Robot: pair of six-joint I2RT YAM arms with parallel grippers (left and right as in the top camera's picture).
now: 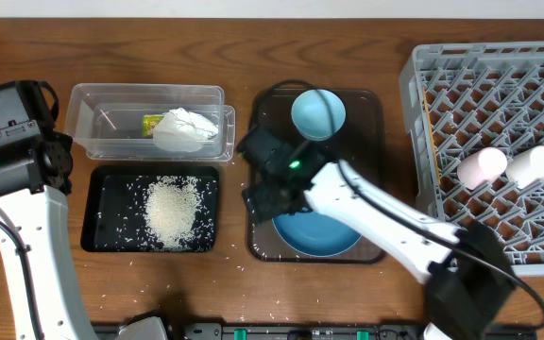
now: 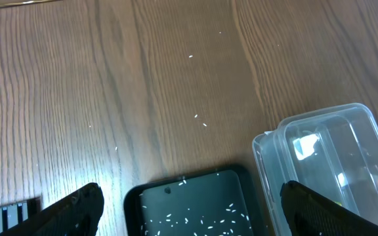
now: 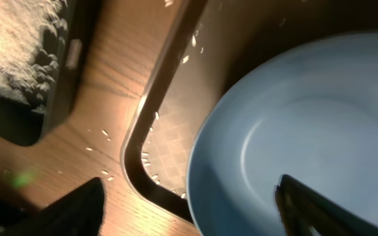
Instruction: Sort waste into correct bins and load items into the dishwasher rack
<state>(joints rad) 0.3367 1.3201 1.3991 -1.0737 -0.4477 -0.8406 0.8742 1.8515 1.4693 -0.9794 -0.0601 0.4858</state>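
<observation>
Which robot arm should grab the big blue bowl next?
The right one. The right claw hangs open just above the big blue bowl on the brown tray. The left claw is far away, left of the black tray and the clear tub.

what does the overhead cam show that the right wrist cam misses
Only the overhead: the dishwasher rack holding the pink cup and white cup, the clear tub with the tissue and wrapper, and the small light-blue bowl.
Only the right wrist: a close look at stray rice grains on the brown tray, on its textured floor beside the large blue bowl.
Both: that bowl on that tray, and the rice pile in the black tray.
</observation>
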